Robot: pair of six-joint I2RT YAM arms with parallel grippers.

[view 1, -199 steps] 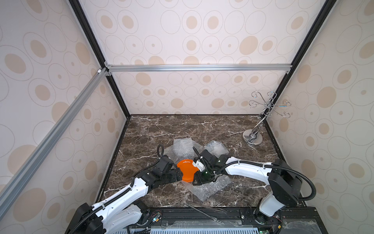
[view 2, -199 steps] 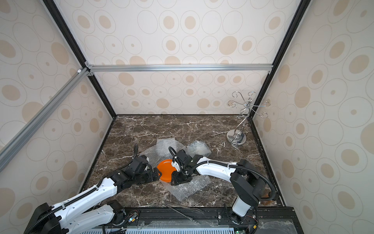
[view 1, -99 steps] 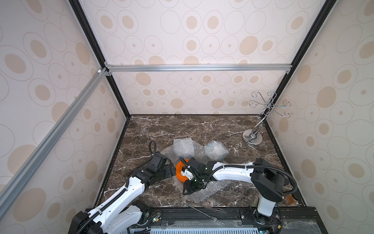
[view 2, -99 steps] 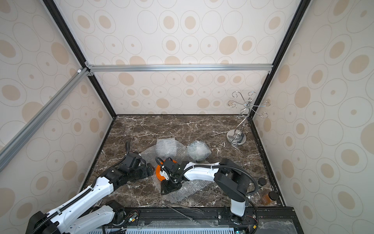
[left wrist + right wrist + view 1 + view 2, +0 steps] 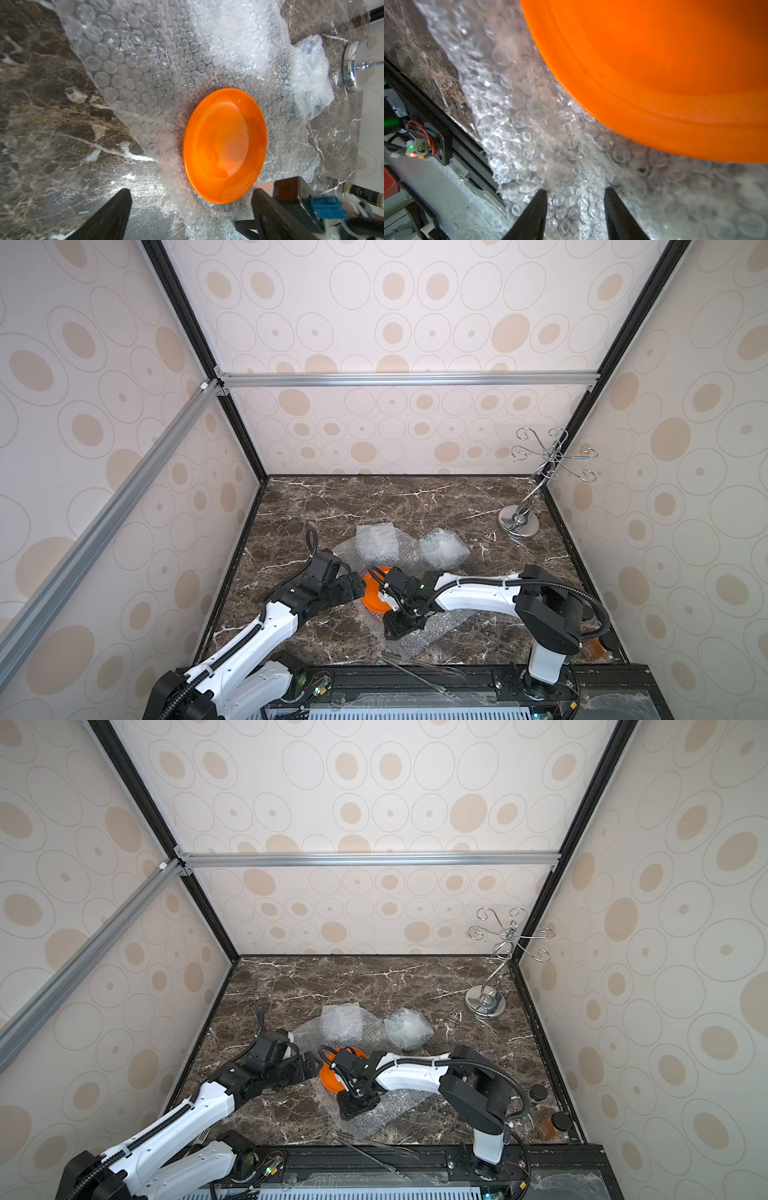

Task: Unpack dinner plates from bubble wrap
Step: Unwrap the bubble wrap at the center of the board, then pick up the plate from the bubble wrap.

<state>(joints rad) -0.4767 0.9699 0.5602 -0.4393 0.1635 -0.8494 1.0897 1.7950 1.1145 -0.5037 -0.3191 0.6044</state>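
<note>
Plate (image 5: 224, 145) was seen on wrap (image 5: 155, 72); left gripper (image 5: 360, 590) was held wide at its 9 o'clock; right gripper (image 5: 575, 190), at 5 o'clock, was half parted, holding nothing

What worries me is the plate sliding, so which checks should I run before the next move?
1. Orange plate uncovered, lying on the bubble wrap: ok.
2. Left end effector open beside the plate's rim, holding nothing: ok.
3. Right end effector jaws apart over the bubble wrap, plate not between them: ok.
4. Two wrapped bundles behind the plate unopened: not ok.
5. What those bundles contain: cannot tell.
6. Wire stand well away from both arms: ok.
</note>
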